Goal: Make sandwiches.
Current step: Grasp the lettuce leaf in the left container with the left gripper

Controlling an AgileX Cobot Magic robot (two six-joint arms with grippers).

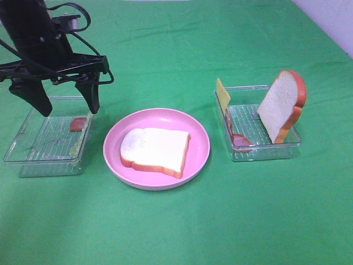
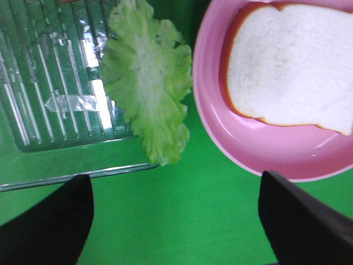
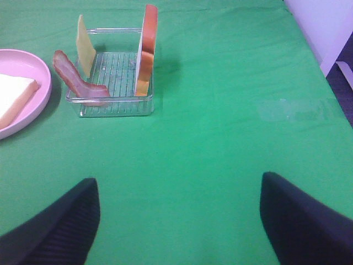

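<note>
One bread slice [image 1: 156,148] lies flat on the pink plate [image 1: 201,160]; the left wrist view shows that bread slice [image 2: 292,66] too. A second bread slice [image 1: 282,105] leans upright in the right clear tray [image 1: 267,152], along with a yellow cheese square [image 1: 222,93] and a bacon strip [image 1: 238,138]. A lettuce leaf [image 2: 146,77] hangs over the plate-side rim of the left tray [image 2: 49,83]. A small red bacon piece [image 1: 79,123] lies in that tray. My left gripper [image 1: 65,102] hovers open above the left tray. My right gripper [image 3: 179,221] is open over bare cloth, well short of the right tray [image 3: 110,105].
Green cloth [image 1: 182,226] covers the table. The plate stands between the two trays. A white surface [image 1: 331,16] borders the cloth at the far right corner.
</note>
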